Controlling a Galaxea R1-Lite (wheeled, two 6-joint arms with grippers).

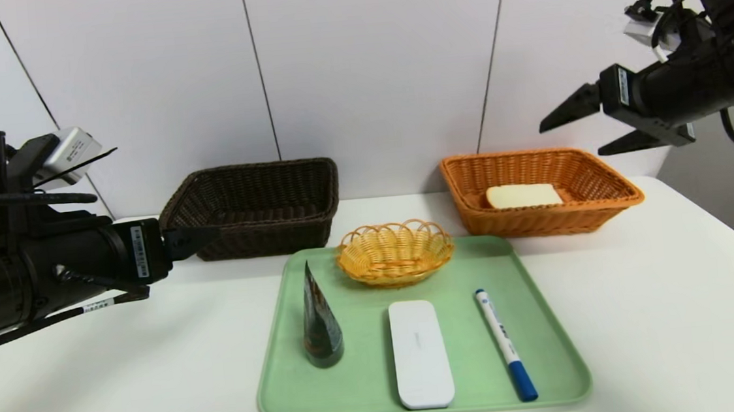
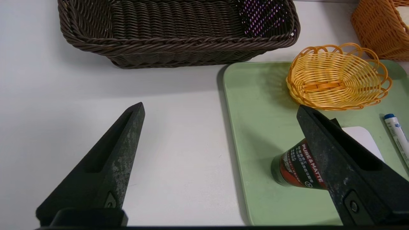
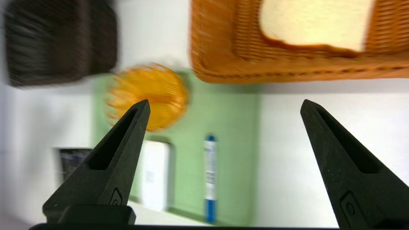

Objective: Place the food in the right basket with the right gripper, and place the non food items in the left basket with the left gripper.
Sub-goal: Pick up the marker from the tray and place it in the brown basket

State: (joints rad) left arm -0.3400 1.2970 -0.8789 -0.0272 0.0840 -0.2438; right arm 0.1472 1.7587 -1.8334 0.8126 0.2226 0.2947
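Your bread (image 1: 523,195) lies in the orange basket (image 1: 600,178); right tool (image 1: 587,126) open, empty. Tube (image 1: 320,324), case (image 1: 420,354), marker (image 1: 505,342) await your open left tool (image 2: 220,143).

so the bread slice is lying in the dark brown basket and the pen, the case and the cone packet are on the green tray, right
Not quite. The bread slice lies in the orange basket, not the dark brown basket, which holds nothing visible. The head view shows it. The rest stands: the pen, the case and the cone packet are on the green tray.
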